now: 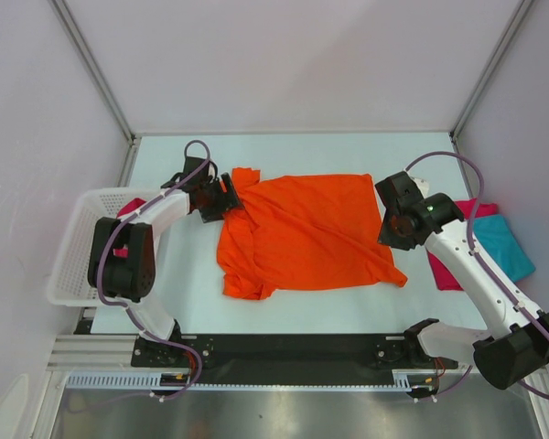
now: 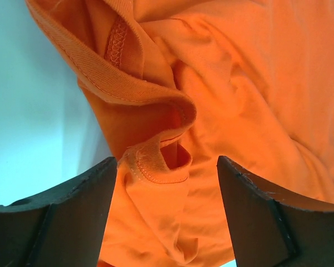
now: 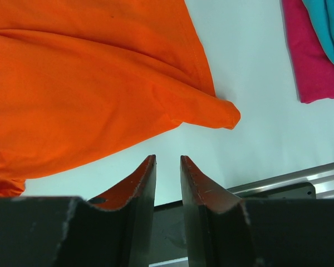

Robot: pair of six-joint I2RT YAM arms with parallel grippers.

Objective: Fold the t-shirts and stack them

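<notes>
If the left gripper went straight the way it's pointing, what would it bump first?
The orange shirt. The left gripper points its open jaws at a bunched, stitched edge of it, so that fold likely comes first; depth is unclear.

left jaws: orange t-shirt [image 2: 156,167] collar is bunching between them, filling the gap | right jaws: bare surface [image 3: 256,144] is lying open ahead, crimson t-shirt [image 3: 314,67] sitting ahead-right

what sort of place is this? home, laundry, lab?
Most likely a robot lab cell: white walls on aluminium posts enclose a white table, two arms are bolted to a rail at its edge, and the orange t-shirt and mesh basket look staged.
</notes>
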